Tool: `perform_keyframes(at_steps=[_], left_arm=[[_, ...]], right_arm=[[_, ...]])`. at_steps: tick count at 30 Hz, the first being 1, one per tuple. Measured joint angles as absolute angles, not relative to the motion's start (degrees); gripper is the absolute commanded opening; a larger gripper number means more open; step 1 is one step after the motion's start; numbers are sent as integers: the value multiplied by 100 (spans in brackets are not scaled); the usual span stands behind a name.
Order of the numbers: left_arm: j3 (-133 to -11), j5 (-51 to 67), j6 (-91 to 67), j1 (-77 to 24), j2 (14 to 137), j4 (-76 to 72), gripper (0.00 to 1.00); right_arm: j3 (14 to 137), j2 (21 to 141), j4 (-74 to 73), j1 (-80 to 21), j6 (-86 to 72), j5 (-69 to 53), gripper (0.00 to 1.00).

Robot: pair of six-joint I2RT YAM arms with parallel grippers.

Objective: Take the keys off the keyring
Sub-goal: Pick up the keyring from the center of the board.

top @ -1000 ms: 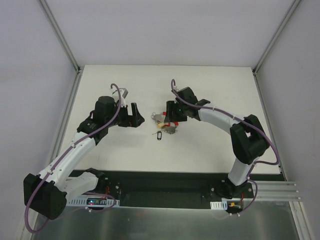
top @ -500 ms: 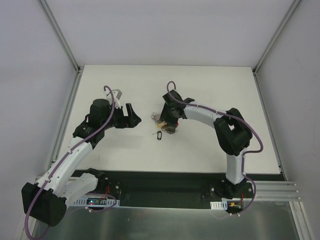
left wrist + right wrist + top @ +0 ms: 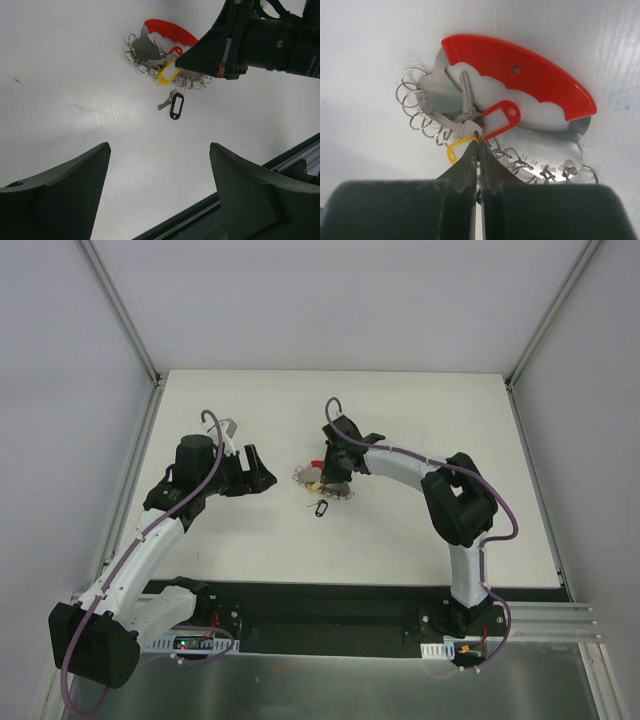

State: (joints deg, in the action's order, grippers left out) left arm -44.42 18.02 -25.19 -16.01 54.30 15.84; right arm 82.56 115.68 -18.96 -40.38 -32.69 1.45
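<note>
The keys (image 3: 464, 102) lie in a bunch on a metal plate with a red handle (image 3: 520, 70), next to a red tag (image 3: 501, 119) and a yellow tag (image 3: 454, 150). The keyring (image 3: 481, 134) sits at a key's head. My right gripper (image 3: 479, 144) is shut, its tips pressed together right at that ring; whether the ring is nipped between them I cannot tell. From above, this gripper (image 3: 330, 483) points down onto the bunch (image 3: 312, 478). My left gripper (image 3: 159, 146) hangs open over bare table, left of the bunch (image 3: 150, 57), holding nothing.
One key with a black tag (image 3: 176, 106) lies apart, just in front of the bunch, and also shows from above as a black tag (image 3: 320, 508). Several empty split rings (image 3: 412, 107) line the plate's edge. The table's front edge (image 3: 240, 185) is near the left gripper.
My right gripper has closed from about half open and come down on the bunch, which has shifted slightly left. The left gripper has drawn back a little to the left, still open.
</note>
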Motion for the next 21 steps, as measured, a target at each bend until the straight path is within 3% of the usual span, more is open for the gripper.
perform_keyframes(at_steps=[5, 12, 21], left_arm=[[-4740, 2314, -2484, -1251, 5988, 1673, 82], [-5393, 3000, -2294, -1155, 6849, 1667, 83], [-5306, 3940, -2733, -1081, 7476, 1304, 86]], right_arm=[[7955, 11179, -1564, -4038, -2018, -510, 1], [7546, 9727, -1525, -4042, -438, -1177, 1], [7507, 8685, -1487, -4042, 314, -1828, 1]])
